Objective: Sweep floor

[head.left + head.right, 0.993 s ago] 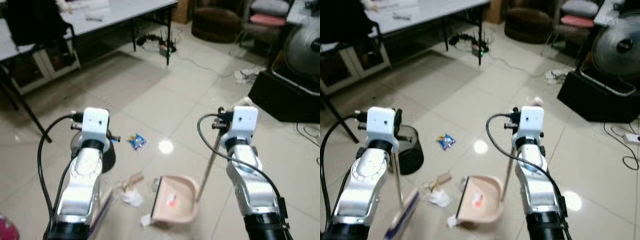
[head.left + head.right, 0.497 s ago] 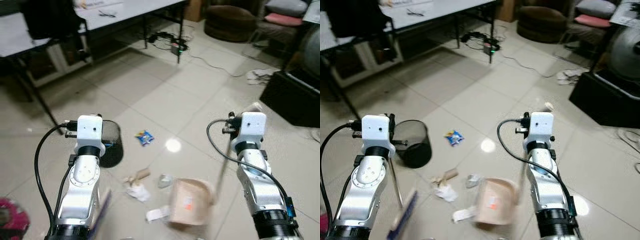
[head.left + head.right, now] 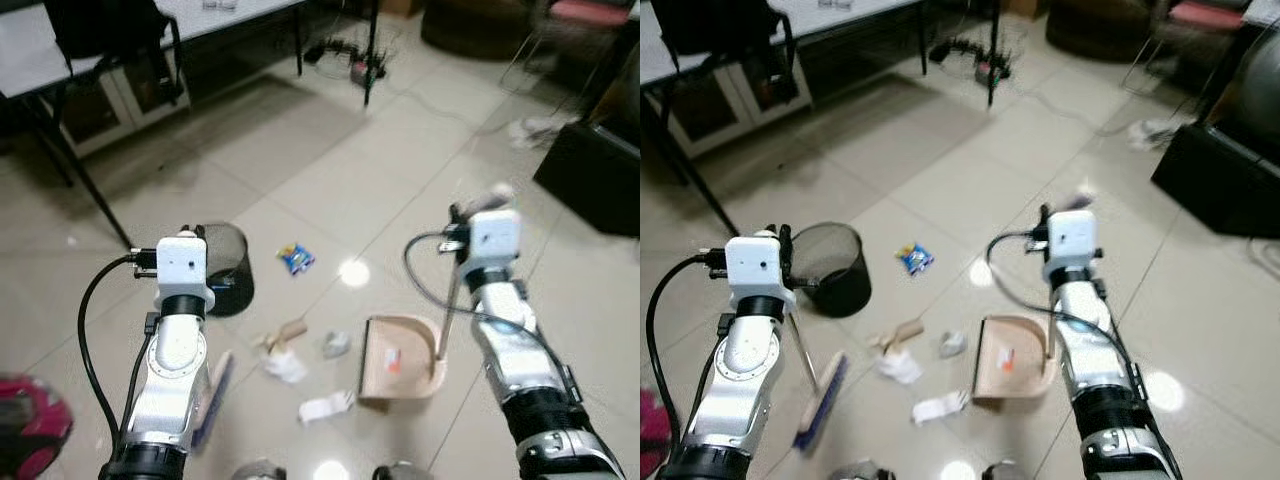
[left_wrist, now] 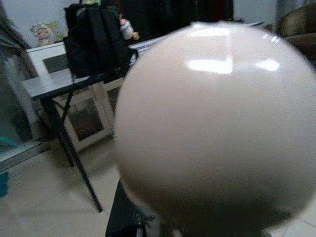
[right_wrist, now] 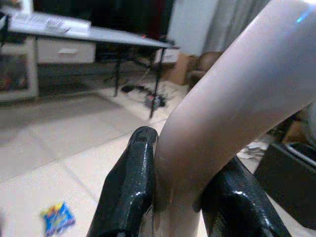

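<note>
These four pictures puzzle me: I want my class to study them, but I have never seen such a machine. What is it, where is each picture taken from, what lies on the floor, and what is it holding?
It is a walking humanoid robot with two silver arms. The two wide pictures come from cameras in its head, looking down; the other two come from cameras on its wrists. On the tiled floor lie a blue snack wrapper, crumpled white paper, a brown cardboard scrap and a black waste bin. The right tool is shut on the dustpan handle; the dustpan rests on the floor. The left arm holds the broom upright; its rounded handle top looms before the left wrist camera.
</note>
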{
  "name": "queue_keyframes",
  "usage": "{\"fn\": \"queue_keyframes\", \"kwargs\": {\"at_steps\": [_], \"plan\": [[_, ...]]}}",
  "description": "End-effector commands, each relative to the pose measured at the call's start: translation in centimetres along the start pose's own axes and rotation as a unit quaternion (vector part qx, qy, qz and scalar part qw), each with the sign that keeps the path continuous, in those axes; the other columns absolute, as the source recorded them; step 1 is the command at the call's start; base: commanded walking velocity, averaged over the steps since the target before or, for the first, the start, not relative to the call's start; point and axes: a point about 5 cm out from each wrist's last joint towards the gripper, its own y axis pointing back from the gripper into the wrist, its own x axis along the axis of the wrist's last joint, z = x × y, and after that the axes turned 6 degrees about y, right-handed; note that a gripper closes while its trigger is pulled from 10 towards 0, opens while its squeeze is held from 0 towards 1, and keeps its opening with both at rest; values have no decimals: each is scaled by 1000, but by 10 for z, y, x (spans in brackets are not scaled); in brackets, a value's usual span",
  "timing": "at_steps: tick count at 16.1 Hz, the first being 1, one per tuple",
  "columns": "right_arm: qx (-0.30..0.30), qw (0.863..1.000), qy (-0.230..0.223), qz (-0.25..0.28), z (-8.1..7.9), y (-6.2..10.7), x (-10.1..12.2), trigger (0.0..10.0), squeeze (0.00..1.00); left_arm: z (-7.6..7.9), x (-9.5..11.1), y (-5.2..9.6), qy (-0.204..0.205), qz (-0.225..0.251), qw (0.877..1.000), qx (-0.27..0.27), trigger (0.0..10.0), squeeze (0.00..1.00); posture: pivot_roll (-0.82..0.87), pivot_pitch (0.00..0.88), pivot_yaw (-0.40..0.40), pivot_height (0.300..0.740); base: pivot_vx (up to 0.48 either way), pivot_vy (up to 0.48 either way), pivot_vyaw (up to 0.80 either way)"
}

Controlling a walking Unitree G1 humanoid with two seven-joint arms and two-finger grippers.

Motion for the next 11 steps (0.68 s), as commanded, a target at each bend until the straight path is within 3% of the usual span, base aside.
{"fn": "queue_keyframes", "kwargs": {"at_steps": [1, 5, 8, 9, 11], "plan": [[15, 999, 30, 17, -1, -2, 1, 10000, 0, -9, -3, 0, -13, 5, 1000, 24, 10000, 0, 70, 250, 42, 740, 0, 0, 0], [36, 997, 30, 55, -12, -9, 11, 10000, 0, -16, -8, 1, -10, 18, 999, 34, 10000, 0, 59, 298, 14, 740, 0, 0, 0], [111, 989, 45, 82, -49, -3, 14, 10000, 0, -8, -16, 3, -5, 18, 999, 30, 10000, 0, 46, 315, -6, 740, 0, 0, 0], [151, 982, 52, 97, -69, 7, 15, 10000, 0, -3, -21, 4, -1, 14, 1000, 26, 10000, 0, 41, 316, -11, 740, 0, 0, 0], [178, 977, 52, 103, -84, 16, 13, 10000, 0, 2, -23, 5, 3, 13, 1000, 22, 10000, 0, 38, 312, -15, 740, 0, 0, 0]]}}
